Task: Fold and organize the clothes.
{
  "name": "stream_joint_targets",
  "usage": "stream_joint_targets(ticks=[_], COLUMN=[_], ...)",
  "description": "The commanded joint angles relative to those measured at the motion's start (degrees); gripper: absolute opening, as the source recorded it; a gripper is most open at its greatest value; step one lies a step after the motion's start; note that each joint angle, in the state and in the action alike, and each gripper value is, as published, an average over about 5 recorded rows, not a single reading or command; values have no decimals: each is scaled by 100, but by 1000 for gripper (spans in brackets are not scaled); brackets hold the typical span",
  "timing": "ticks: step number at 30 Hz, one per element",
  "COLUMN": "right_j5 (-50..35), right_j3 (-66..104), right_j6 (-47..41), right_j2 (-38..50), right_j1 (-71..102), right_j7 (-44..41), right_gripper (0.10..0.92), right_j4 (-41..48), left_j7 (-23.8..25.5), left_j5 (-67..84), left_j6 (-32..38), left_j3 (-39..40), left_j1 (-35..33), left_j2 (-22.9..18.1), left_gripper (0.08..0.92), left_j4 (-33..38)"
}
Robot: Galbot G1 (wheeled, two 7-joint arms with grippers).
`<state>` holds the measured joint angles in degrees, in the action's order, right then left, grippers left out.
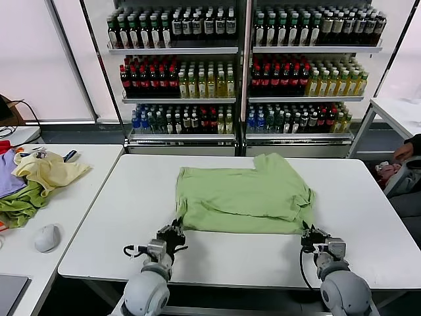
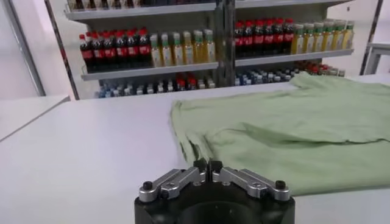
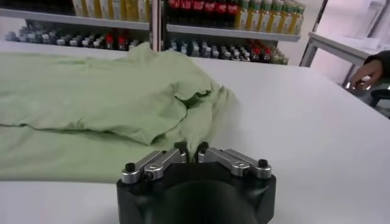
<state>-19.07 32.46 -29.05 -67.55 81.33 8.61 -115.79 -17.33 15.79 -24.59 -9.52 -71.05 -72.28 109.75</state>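
Light green short-sleeved cotton shirt spread flat near the middle of the white rectangular counter, already folded over once, upper layer lying on a lower layer whose near hem shows along the front edge. One sleeve bunched up at the robot's right side of the shirt, with small wrinkles there. Left gripper, black with silver links, low over the counter at the near left corner of the shirt, jaws pressed together with cloth pinched between them; in the left wrist view fingertips at the corner of the cloth. Right gripper at the near right corner of the shirt, same kind, jaws almost shut; in the right wrist view tips right at the edge of the lower layer, cloth most likely pinched between them. Second white counter on the robot's left, apart from the first, carrying a heap of pale yellow, purple and darker green garments and a grey computer mouse. Behind the counters, tall metal shelves of drink bottles with red, yellow, green and dark contents. At the far right edge, a person's hand beside another pale counter.
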Motion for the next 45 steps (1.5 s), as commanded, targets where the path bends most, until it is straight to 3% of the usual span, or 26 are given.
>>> stream_joint_targets(ticks=[1, 10, 15, 23, 28, 34, 40, 45], right_j5=[246, 407, 382, 57, -132, -314, -373, -340], right_j3=[326, 461, 459, 194, -366, -1211, -1723, -2012], right_j6=[15, -61, 508, 510, 204, -132, -243, -248], right_j2=[-8, -40, -31, 206, 299, 262, 79, -112], right_j1=[1106, 1495, 1307, -91, -1488, -3161, -4185, -4851], right_j7=[-114, -284, -217, -69, 61, 129, 115, 44], right_gripper=[164, 172, 288, 504, 651, 799, 822, 823], right_j4=[-869, -1228, -1276, -886, 197, 1619, 2928, 3743], left_j7=[54, 87, 142, 250, 106, -63, -177, -237], left_j5=[-209, -272, -271, 389, 803, 943, 788, 723], left_j6=[52, -30, -99, -83, -79, -164, -236, -273], left_j3=[-634, -980, -1143, -1537, -1214, -388, 215, 423], left_j1=[-1983, -2478, -2487, -1632, -322, 1323, 2428, 2982], left_j2=[91, 213, 303, 572, 710, 584, 340, 191], left_gripper=[97, 97, 116, 328, 475, 648, 798, 822], left_j4=[1500, 1913, 2129, 2123, 1125, -406, -1699, -2530])
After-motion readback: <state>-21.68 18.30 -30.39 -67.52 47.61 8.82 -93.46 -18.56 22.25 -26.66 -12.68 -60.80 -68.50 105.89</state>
